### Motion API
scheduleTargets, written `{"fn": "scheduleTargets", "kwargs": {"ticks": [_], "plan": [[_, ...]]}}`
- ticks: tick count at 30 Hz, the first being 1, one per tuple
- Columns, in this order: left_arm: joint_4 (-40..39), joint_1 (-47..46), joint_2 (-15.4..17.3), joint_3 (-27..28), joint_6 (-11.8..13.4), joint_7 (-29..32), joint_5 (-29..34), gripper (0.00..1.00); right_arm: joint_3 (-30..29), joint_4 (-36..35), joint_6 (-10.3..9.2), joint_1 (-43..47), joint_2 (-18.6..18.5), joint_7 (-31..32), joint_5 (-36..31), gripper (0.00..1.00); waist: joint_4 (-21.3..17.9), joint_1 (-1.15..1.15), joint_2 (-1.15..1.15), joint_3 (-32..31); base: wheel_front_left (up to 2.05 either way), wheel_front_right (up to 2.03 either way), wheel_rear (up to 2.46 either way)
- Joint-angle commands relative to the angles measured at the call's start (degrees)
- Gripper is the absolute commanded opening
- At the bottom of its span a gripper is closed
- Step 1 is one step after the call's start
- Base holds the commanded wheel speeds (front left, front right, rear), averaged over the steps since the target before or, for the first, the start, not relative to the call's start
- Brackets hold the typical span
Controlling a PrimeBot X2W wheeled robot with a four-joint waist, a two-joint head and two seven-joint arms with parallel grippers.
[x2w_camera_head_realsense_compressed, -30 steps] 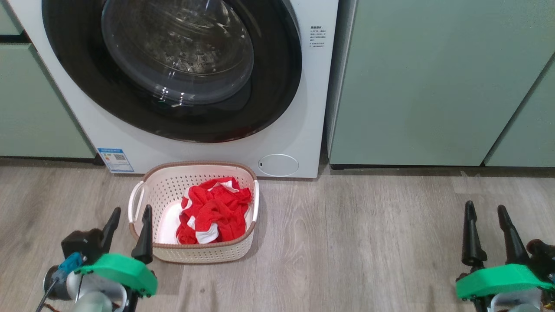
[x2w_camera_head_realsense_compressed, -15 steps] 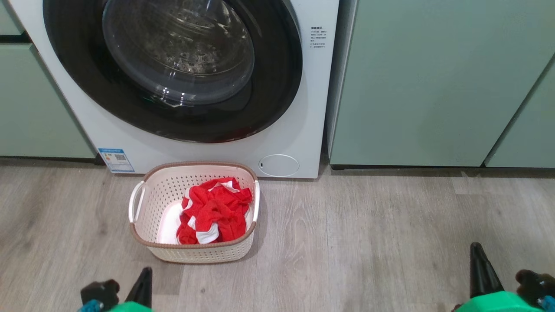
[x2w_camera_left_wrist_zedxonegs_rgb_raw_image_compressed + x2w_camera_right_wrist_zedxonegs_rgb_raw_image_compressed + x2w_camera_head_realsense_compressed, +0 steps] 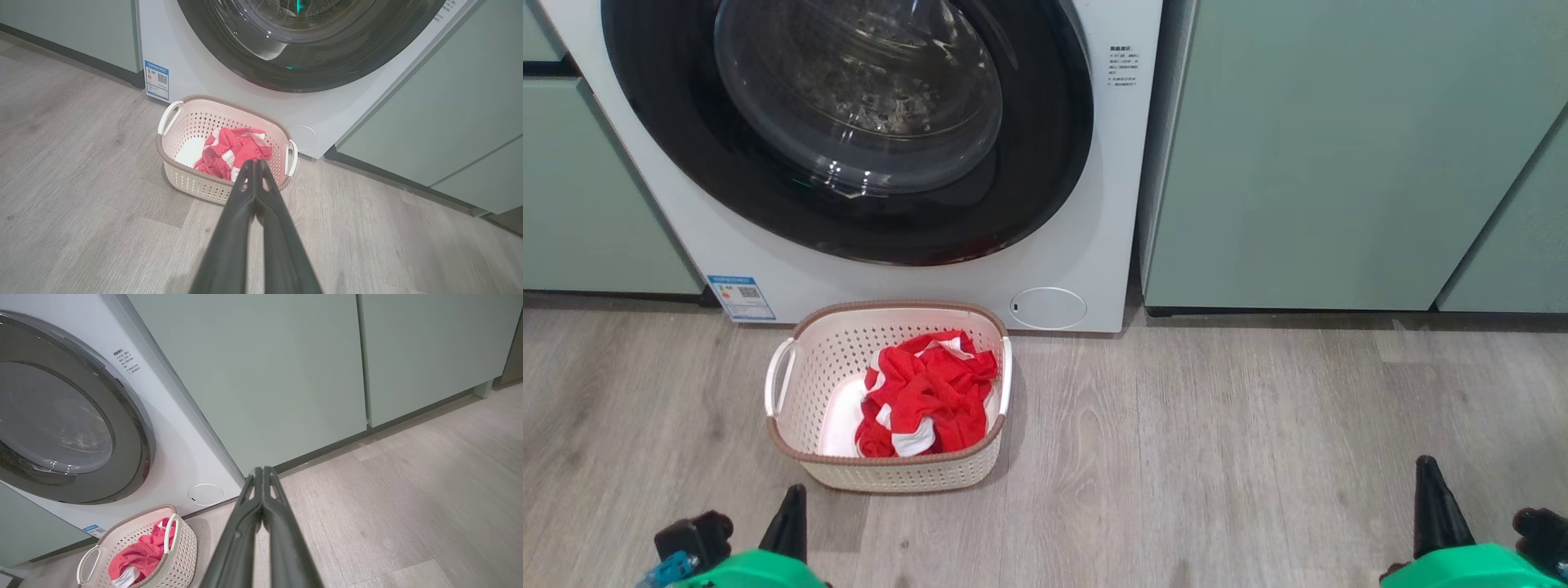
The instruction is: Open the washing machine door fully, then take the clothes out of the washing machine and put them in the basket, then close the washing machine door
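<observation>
You pulled back and closed the left gripper (image 3: 254, 163) and right gripper (image 3: 263, 469), both empty, while the clothes (image 3: 927, 392) lay in the basket (image 3: 907, 475) just ahead of the left one and the door (image 3: 1045, 163) beyond stood shut, so the task looked done.

The washing machine door (image 3: 849, 131) had a glossy black rim around clear glass. At six o'clock from it, the plastic basket (image 3: 907, 475) held red cloth (image 3: 927, 396) on matt wood-grain floor (image 3: 1217, 449).
</observation>
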Motion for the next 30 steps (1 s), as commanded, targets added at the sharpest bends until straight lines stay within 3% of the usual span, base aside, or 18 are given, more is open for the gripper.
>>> {"fn": "scheduleTargets", "kwargs": {"ticks": [1, 30], "plan": [[-2.18, -3.04, 0.34, 0.93, -0.07, 0.19, -1.09, 0.0, -0.25, -2.06, -0.01, -2.7, -0.2, 0.25, 1.2, 0.0, 0.0, 0.0, 0.0, 0.02, 0.0, 0.0, 0.0], [-7.3, -3.76, -0.87, 2.77, -0.17, 5.37, -19.18, 0.0, -0.78, -3.9, -0.02, -4.4, -0.23, 5.46, 20.11, 0.0, 0.09, 0.0, 0.0, 0.98, 0.0, 0.0, 0.0]]}}
